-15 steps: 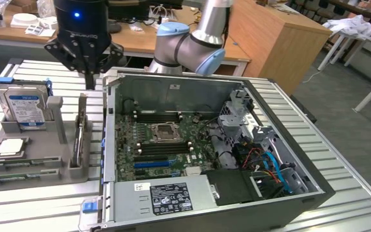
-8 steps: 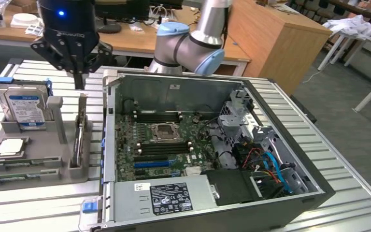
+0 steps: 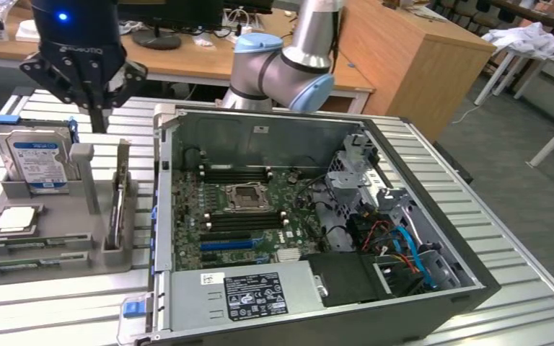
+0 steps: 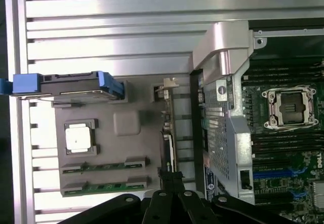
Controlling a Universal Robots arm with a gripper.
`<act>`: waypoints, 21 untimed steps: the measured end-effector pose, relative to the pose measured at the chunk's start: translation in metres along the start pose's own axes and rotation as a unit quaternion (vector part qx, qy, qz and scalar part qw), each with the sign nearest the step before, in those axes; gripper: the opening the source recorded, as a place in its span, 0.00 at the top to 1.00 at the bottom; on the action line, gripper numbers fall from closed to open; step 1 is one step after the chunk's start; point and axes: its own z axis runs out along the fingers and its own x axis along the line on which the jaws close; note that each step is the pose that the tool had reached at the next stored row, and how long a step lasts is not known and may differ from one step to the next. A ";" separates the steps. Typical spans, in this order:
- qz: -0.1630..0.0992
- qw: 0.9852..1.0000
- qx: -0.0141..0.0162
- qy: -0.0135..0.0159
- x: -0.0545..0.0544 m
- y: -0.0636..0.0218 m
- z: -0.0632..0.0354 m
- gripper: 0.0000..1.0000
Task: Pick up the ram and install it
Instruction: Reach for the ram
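While my gripper (image 3: 94, 108) (image 4: 172, 197) hangs above the grey holder (image 3: 84, 169) (image 4: 126, 123), its jaws are fully closed and grip nothing. The holder sits on the slatted tabletop (image 3: 55, 310) (image 4: 101, 11), at the exterior view's left of the open computer case (image 3: 257, 112) (image 4: 223, 42). Two green sticks stand on edge in parallel slots of the holder. The first ram stick (image 3: 41, 246) (image 4: 104, 166) is just beside the CPU (image 3: 17, 220) (image 4: 79, 138), and the second ram stick (image 3: 27, 264) (image 4: 104, 187) lies alongside it. A thin board (image 3: 120, 202) (image 4: 167, 133) stands on edge between these sticks and the case. The hard drive (image 3: 37, 162) (image 4: 81, 85) stands upright in the holder.
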 end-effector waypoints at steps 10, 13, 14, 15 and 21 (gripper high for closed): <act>0.000 1.000 0.000 0.000 0.031 -0.0014 0.0012 0.89; 0.000 1.000 0.000 0.000 0.040 -0.0018 0.0016 0.89; 0.000 1.000 0.000 0.000 0.044 -0.0019 0.0016 0.89; 0.000 1.000 0.000 0.000 0.047 -0.0021 0.0017 0.89; 0.000 1.000 0.000 0.000 0.066 -0.0030 0.0023 0.89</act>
